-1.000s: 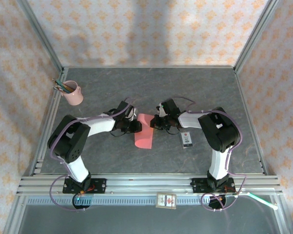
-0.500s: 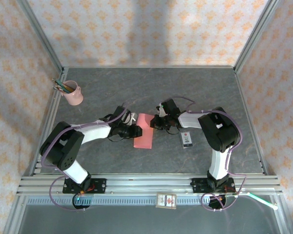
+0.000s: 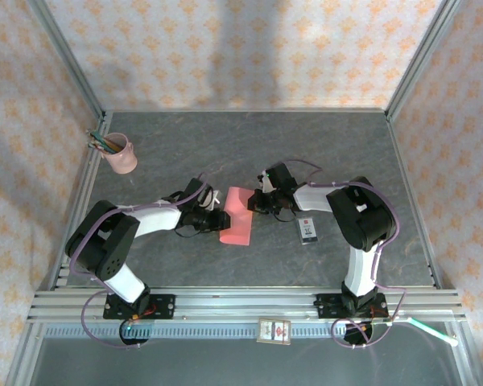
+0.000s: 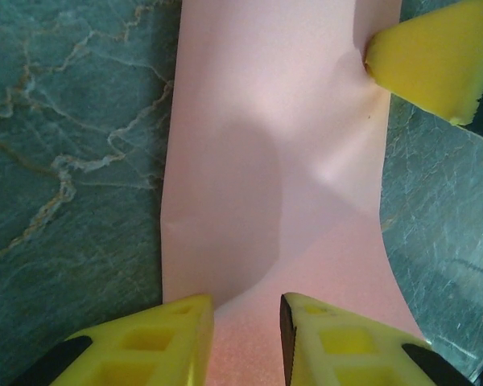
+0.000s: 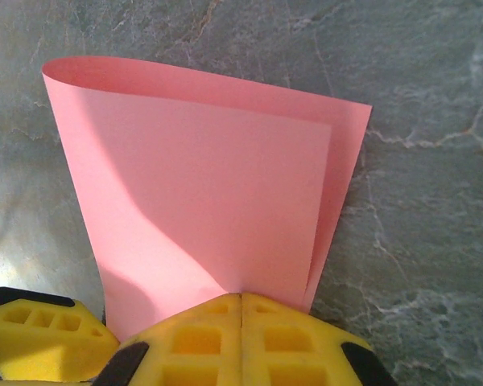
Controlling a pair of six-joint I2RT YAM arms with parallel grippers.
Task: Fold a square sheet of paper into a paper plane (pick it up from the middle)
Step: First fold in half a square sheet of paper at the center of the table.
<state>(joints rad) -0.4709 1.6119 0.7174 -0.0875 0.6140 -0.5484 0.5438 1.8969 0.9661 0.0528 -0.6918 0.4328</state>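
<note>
The box (image 3: pixel 307 230), white and black, lies on the table (image 3: pixel 322 153) right of the paper and a little nearer than it, apart from it.

The paper (image 3: pixel 238 217) sits mid-table between the two grippers. It is doubled over into a narrow strip. The right wrist view shows two layers whose edges do not line up, the upper one falling short of the lower, with a soft, rounded bend rather than a sharp crease.

The left gripper (image 4: pixel 245 312) comes at the paper from the left, at its nearer half. Its yellow fingers (image 4: pixel 173 342) stand a narrow gap apart over the paper's edge, released, with pink showing between them. I cannot tell whether they press on the sheet.

The right gripper (image 5: pixel 241 304) meets the paper from the right, at its farther half. Its fingers are clenched together on the paper's edge, pressing down on the sheet. In the left wrist view, one of them touches the far right edge, and the sheet dimples there.

The cup (image 3: pixel 121 155), pink with pencils, stands far left of the paper, well apart, near the back corner.
</note>
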